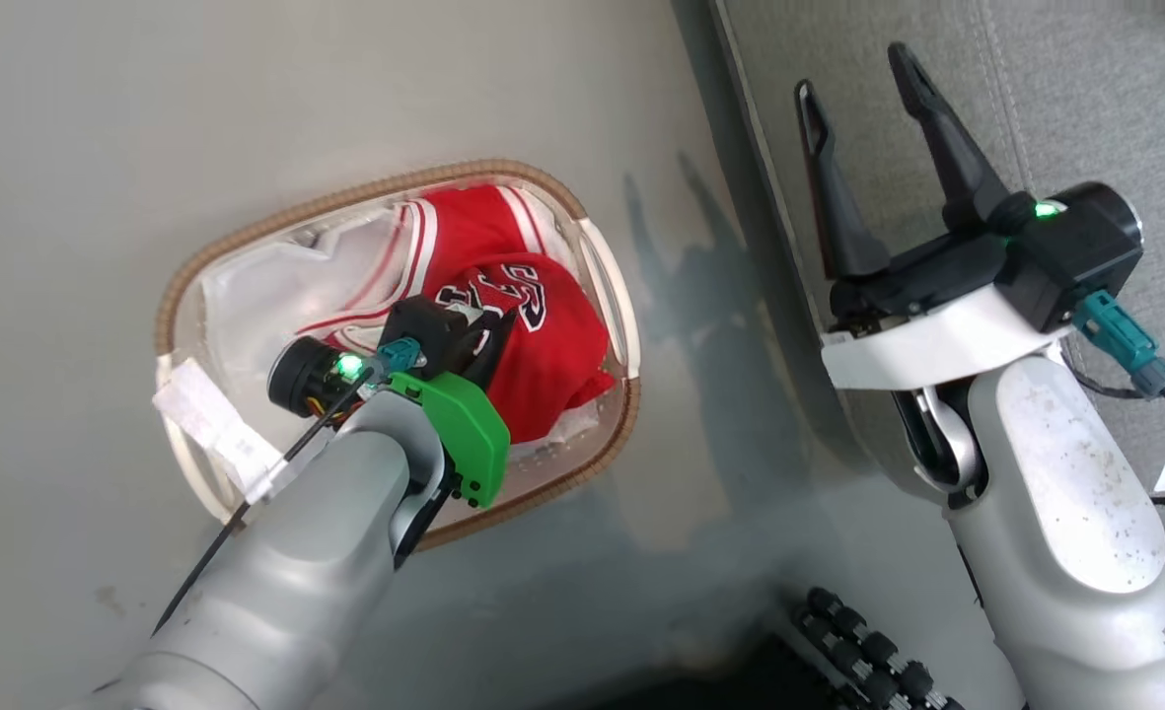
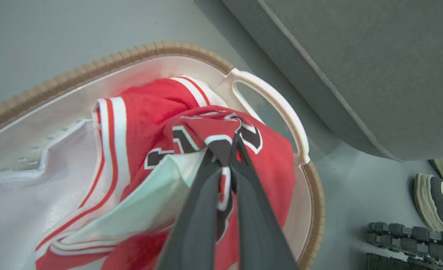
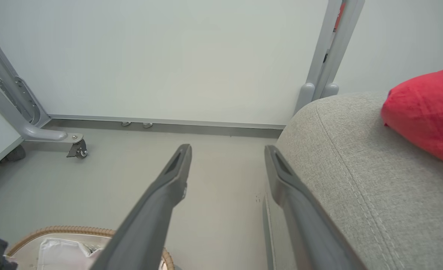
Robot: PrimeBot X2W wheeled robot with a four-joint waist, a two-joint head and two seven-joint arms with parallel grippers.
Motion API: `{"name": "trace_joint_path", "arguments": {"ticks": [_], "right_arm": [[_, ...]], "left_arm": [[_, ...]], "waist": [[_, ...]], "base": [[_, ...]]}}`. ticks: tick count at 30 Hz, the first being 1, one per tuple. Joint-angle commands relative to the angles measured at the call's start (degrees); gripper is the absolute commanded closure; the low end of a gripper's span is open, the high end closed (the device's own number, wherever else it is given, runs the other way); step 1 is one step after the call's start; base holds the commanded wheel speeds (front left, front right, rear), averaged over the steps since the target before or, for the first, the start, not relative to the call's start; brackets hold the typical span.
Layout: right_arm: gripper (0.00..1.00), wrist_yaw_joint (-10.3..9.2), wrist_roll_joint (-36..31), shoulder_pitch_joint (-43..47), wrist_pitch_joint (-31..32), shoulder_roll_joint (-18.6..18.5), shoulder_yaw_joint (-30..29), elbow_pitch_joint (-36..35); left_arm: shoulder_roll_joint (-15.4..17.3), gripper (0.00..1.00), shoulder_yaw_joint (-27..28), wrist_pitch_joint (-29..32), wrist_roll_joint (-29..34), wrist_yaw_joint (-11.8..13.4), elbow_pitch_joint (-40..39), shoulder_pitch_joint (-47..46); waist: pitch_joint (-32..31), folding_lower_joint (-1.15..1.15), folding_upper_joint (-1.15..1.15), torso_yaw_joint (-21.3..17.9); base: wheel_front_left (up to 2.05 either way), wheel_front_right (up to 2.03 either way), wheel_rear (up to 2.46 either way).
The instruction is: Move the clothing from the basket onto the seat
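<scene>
One jersey (image 2: 274, 161) pinched in left end effector (image 2: 223, 150) inside basket (image 2: 93, 65); right end effector (image 1: 853, 74) apart, at seat (image 1: 1085, 79) edge.

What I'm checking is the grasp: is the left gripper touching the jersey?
Touching. The left wrist view shows the left gripper pinching a fold of the jersey.

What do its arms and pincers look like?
The left gripper and right gripper each have two long dark tapering fingers, a black block with a green light and a teal plug. Both forearms are pale grey: the right forearm is speckled, the left forearm carries a green cover.
</scene>
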Motion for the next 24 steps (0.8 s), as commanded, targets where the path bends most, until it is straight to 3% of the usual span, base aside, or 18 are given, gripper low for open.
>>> {"name": "trace_joint_path", "arguments": {"ticks": [1,11,24], "right_arm": [[0.00,-0.07,0.1,1.3,-0.1,-0.6,0.1,0.5],[0.00,-0.07,0.2,8.5,-0.1,-0.7,0.7,3.3],[0.00,-0.07,0.5,16.1,-0.1,0.2,2.1,5.9]], "left_arm": [[0.8,1.00,1.2,-0.3,1.4,-0.1,-1.3,2.2],[0.8,1.00,17.3,-0.3,13.7,-0.1,-16.0,14.6],[-1.0,1.00,29.0,-0.3,22.4,-0.1,-30.2,24.7]], "waist": [[-5.9,0.00,0.00,3.9],[-17.9,0.00,0.00,9.4],[-29.2,0.00,0.00,13.1]], "base": [[0.00,0.00,0.00],[0.00,0.00,0.00],[0.00,0.00,0.00]]}}
